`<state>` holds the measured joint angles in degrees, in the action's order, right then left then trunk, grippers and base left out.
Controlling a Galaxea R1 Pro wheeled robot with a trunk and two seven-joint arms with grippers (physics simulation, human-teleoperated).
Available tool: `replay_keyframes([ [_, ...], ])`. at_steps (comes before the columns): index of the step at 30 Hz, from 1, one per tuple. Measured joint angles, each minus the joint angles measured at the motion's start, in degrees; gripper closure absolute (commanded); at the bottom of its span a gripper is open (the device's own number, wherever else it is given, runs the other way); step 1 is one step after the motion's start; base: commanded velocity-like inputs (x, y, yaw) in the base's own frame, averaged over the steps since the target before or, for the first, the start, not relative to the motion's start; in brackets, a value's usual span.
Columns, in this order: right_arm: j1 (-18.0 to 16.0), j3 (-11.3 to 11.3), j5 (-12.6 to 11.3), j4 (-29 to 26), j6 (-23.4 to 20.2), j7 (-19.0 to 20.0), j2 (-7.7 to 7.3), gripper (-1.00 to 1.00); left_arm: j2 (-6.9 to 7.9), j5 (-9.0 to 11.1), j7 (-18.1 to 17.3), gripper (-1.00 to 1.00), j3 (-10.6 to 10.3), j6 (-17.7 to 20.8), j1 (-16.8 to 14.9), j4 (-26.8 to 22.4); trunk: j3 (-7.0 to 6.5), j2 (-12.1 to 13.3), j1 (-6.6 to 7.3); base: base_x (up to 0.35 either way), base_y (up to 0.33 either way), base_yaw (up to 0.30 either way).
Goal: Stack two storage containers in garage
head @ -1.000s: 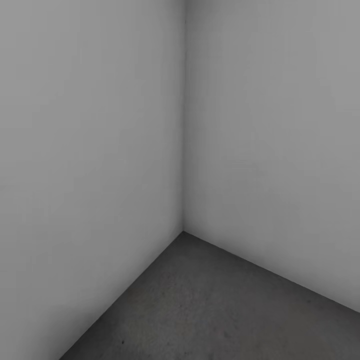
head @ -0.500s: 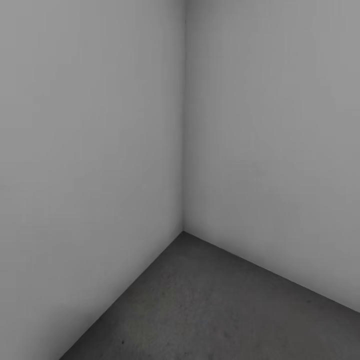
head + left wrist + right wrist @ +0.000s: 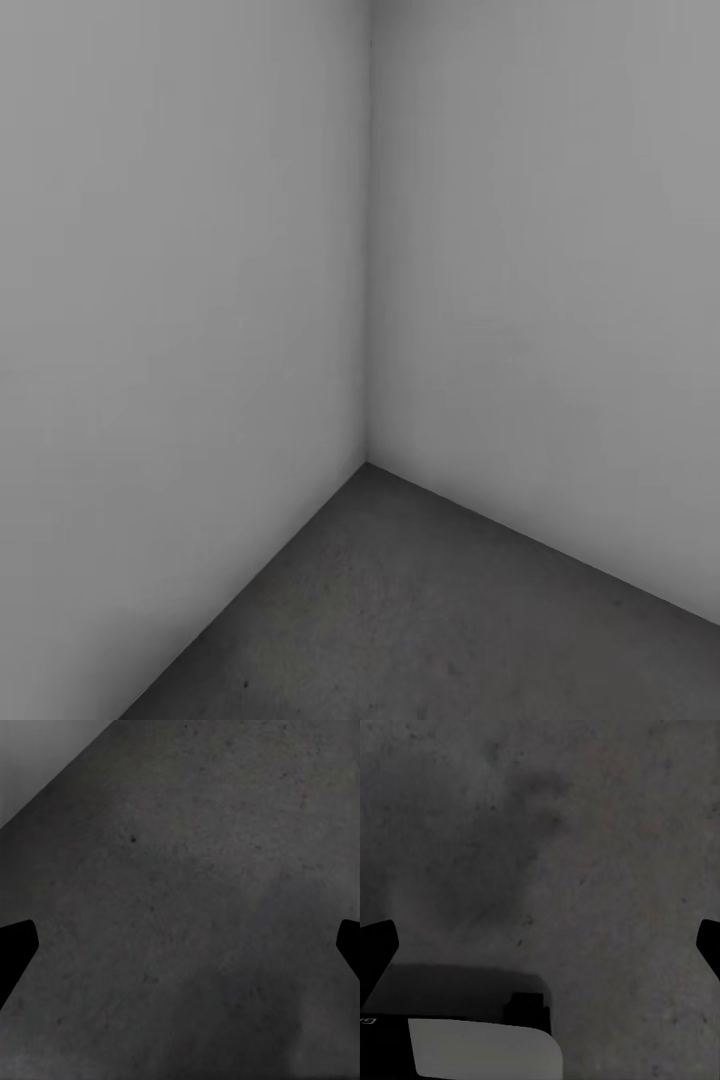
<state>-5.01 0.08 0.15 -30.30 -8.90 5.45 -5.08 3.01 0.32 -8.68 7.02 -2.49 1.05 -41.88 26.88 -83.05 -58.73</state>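
Left gripper (image 3: 180, 945): two black fingertips (image 3: 15, 949) at 9 and 3 o'clock of the left wrist view, spread wide apart, released, nothing between them
Right gripper (image 3: 540, 945): two black fingertips (image 3: 376, 945) set just as wide in the right wrist view, released, nothing held
Floor (image 3: 450, 620): rough speckled dark-grey concrete under both grippers; in the head view it is a wedge from 6 o'clock up to the corner
Robot part (image 3: 484, 1048): a pale panel with a black block on it, at 7 o'clock of the right wrist view, its shadow on the concrete just beside it
Walls (image 3: 180, 300): two pale-grey ones meet in one upright corner line in the head view; the left wrist view catches a pale strip at 11 o'clock
Change: head view matches the earlier frames, nothing has shifted
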Motion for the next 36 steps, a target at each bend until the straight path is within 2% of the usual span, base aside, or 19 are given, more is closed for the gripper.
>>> replay_keyframes([
  [6, 0.01, 0.06, 0.06, 1.21, -0.01, 0.04, 0.39, -1.00, -0.03, 0.00, 0.00, -1.00, 0.00, 0.02, 0.00, 0.20, 0.00, 0.00, 0.00, 0.000, 0.000, 0.000],
  [11, 0.01, 0.13, 0.06, 6.62, 0.60, 0.03, 2.04, -1.00, -0.04, -0.03, 0.04, -1.00, -0.06, 0.02, 0.00, 2.09, 0.00, 0.00, 0.00, 0.000, 0.000, 0.000],
  [12, 0.02, 0.15, 0.06, 9.39, 1.76, 0.02, 2.65, -1.00, -0.05, -0.04, 0.05, -1.00, -0.12, 0.01, 0.00, 2.63, 0.01, 0.00, 0.00, 0.000, 0.000, 0.000],
  [15, 0.00, 0.10, 0.03, 13.61, 4.57, 0.00, 3.21, -1.00, -0.02, -0.06, 0.03, -1.00, -0.10, 0.06, 0.00, 4.00, 0.00, 0.00, 0.00, 0.000, 0.000, 0.000],
  [16, -0.01, 0.10, 0.03, 13.65, 4.61, 0.00, 3.21, -1.00, -0.02, -0.06, 0.03, -1.00, -0.10, 0.06, 0.00, 4.01, 0.00, 0.00, 0.00, 0.000, 0.000, 0.000],
  [19, 0.01, 0.05, -0.03, 18.37, 7.42, -0.01, 3.53, -1.00, -0.01, -0.07, 0.02, -1.00, -0.01, 0.21, 0.00, 4.60, 0.00, 0.00, 0.00, 0.000, 0.000, 0.000],
  [25, 0.02, -0.04, -0.05, 23.62, 9.04, -0.02, 3.65, -1.00, 0.00, -0.08, 0.08, -1.00, 0.03, 0.37, 0.00, 4.90, 0.00, 0.00, 0.00, 0.000, 0.000, 0.000],
  [36, 0.02, 0.00, -0.07, 25.97, 9.62, -0.02, 3.69, -1.00, 0.00, -0.08, 0.10, -1.00, 0.05, 0.43, 0.00, 5.01, 0.00, 0.00, 0.00, 0.000, 0.000, 0.000],
])
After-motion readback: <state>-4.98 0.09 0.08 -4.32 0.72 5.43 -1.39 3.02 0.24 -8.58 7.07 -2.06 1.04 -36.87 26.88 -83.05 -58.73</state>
